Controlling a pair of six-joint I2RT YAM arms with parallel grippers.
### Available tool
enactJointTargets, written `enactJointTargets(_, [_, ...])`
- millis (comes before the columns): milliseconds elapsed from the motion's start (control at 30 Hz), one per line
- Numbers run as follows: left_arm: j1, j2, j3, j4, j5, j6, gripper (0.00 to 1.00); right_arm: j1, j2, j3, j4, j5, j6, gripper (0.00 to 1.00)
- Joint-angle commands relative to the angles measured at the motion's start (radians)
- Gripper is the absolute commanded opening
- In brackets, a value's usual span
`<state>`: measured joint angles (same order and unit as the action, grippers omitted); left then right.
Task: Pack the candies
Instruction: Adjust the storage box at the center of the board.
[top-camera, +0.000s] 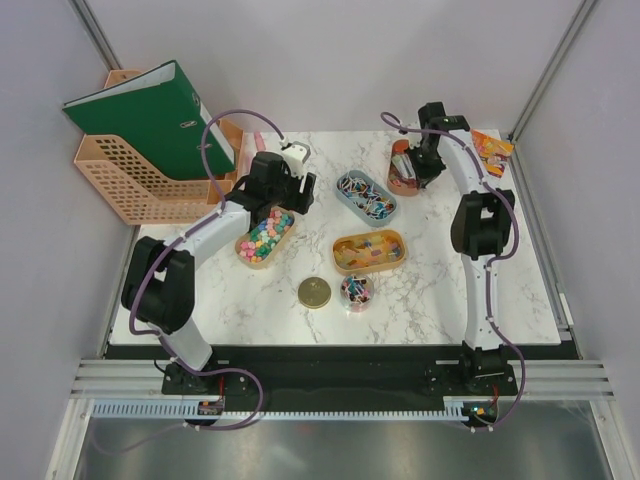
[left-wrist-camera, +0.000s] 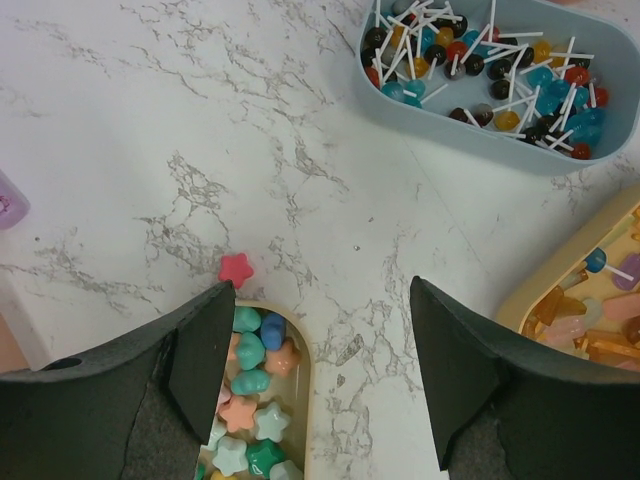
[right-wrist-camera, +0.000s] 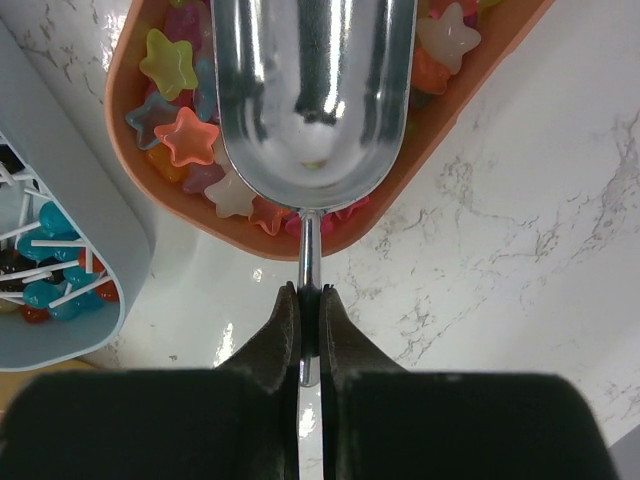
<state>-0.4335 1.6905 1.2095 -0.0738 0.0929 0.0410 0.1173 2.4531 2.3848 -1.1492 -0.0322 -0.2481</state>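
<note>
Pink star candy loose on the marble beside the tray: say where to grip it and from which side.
Pinch the pink star candy across its outer points, coming straight down from above. It lies flat and low on the marble, so a sideways approach would likely just push it. Keep the open left gripper clear of the rim of the cream tray nearby.

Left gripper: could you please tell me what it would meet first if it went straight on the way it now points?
Probably the bare marble table between its open fingers; one finger may clip the tray of candies first. Depth is unclear.
</note>
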Motion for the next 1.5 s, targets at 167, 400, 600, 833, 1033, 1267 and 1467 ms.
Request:
enactJointTargets(167, [-0.002, -0.055, -0.002, 0.009, -0.022, 0.003, 0.77, 0.025, 0.075, 0.056, 0.029, -0.003, -0.02, 0.0])
enactJointTargets(400, [-0.005, -0.057, -0.014, 0.003, -0.032, 0.007, 0.78, 0.024, 0.012, -0.065, 0.009, -0.02, -0.056, 0.0])
enactJointTargets(600, [-0.013, -0.049, -0.013, 0.003, -0.025, 0.005, 0.78, 0.024, -0.061, -0.162, -0.012, -0.035, -0.062, 0.0])
enactJointTargets(833, [-0.025, -0.048, -0.008, 0.009, -0.024, 0.005, 0.77, 0.024, -0.152, -0.286, -0.049, -0.041, -0.076, 0.0])
enactJointTargets(1033, [-0.028, -0.06, -0.021, 0.012, -0.025, 0.005, 0.78, 0.022, -0.227, -0.394, -0.066, -0.035, -0.091, 0.0])
enactJointTargets(1267, [-0.03, -0.083, -0.05, 0.014, -0.028, 0.005, 0.77, -0.004, -0.33, -0.519, -0.109, -0.02, -0.117, 0.0])
enactJointTargets(1467, [-0.03, -0.092, -0.065, 0.023, -0.035, 0.007, 0.77, -0.05, -0.459, -0.654, -0.145, -0.003, -0.143, 0.0])
